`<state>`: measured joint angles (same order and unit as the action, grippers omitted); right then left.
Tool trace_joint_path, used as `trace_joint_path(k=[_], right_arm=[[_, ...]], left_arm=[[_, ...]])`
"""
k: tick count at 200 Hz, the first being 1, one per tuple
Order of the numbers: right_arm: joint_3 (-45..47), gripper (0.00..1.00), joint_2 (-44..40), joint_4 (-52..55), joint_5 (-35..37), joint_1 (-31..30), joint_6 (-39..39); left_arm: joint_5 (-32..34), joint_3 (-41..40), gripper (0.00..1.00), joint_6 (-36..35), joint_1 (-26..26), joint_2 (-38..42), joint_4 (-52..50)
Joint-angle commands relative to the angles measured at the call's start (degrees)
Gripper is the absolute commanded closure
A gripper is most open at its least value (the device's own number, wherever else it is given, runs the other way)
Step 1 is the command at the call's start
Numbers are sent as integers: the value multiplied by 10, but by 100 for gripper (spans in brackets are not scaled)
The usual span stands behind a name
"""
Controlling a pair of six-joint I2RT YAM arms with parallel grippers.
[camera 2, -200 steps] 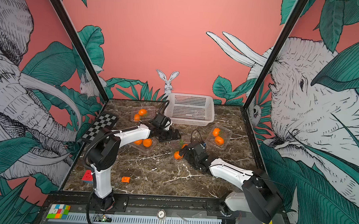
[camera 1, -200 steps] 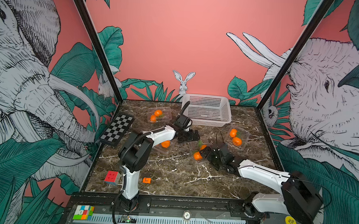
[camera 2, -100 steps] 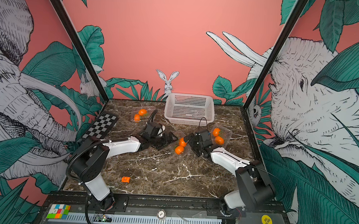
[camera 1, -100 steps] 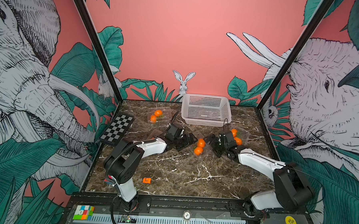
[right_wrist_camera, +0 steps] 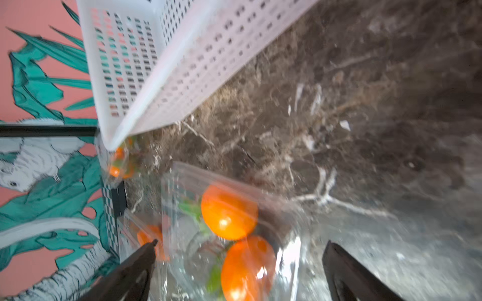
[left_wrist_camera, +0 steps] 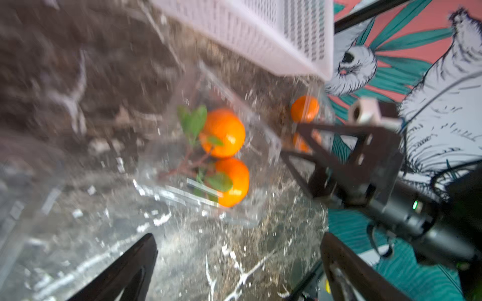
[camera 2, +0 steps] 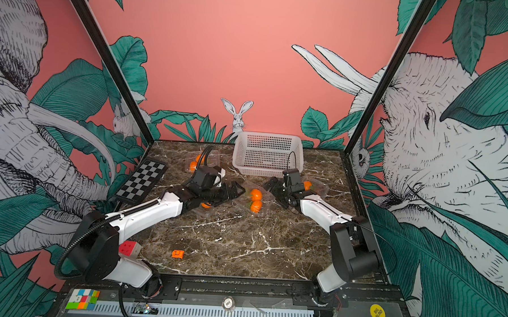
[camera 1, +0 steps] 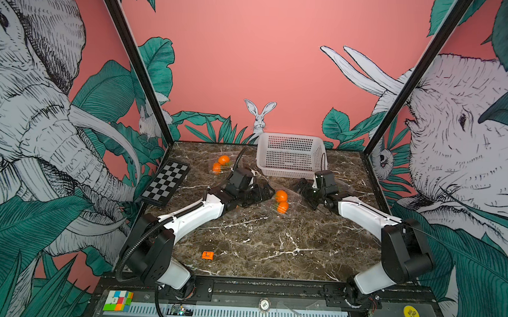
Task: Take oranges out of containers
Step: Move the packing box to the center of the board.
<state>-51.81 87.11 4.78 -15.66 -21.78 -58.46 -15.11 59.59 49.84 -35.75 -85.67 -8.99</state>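
Two oranges with green leaves lie in a clear container at mid-table. My left gripper is open just to their left, its fingers spread short of the container. From the right, my right gripper faces the same container, open, with the oranges in front of its spread fingers. Another container holds two oranges at the back left. One orange shows in clear plastic under my left arm, and one orange shows behind my right wrist.
A white perforated basket stands against the back wall, close behind both grippers. A checkerboard lies at the left edge. A small flat orange block sits near the front, and a red cube beside my left arm's base.
My left arm has risen, its gripper staying just left of the middle container. My right gripper has moved straight back.
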Motion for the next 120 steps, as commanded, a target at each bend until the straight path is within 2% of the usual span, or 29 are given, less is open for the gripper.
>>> trace_joint_path(k=[1, 21, 38, 66, 98, 120], right_arm=[[43, 2, -43, 31, 14, -9, 41], [54, 1, -62, 56, 27, -26, 85], [62, 2, -70, 51, 23, -34, 110], [64, 2, -57, 24, -4, -40, 131], [53, 2, -41, 6, -10, -36, 150], [41, 1, -30, -6, -21, -23, 158]], left_arm=[[27, 57, 1, -85, 20, -52, -86], [6, 123, 1, -124, 20, -121, -99], [-26, 146, 1, -141, 20, -169, -57], [-41, 182, 1, -163, 20, -212, -55], [-92, 123, 1, -85, 20, -201, 64], [-92, 56, 1, -23, 18, -168, 147]])
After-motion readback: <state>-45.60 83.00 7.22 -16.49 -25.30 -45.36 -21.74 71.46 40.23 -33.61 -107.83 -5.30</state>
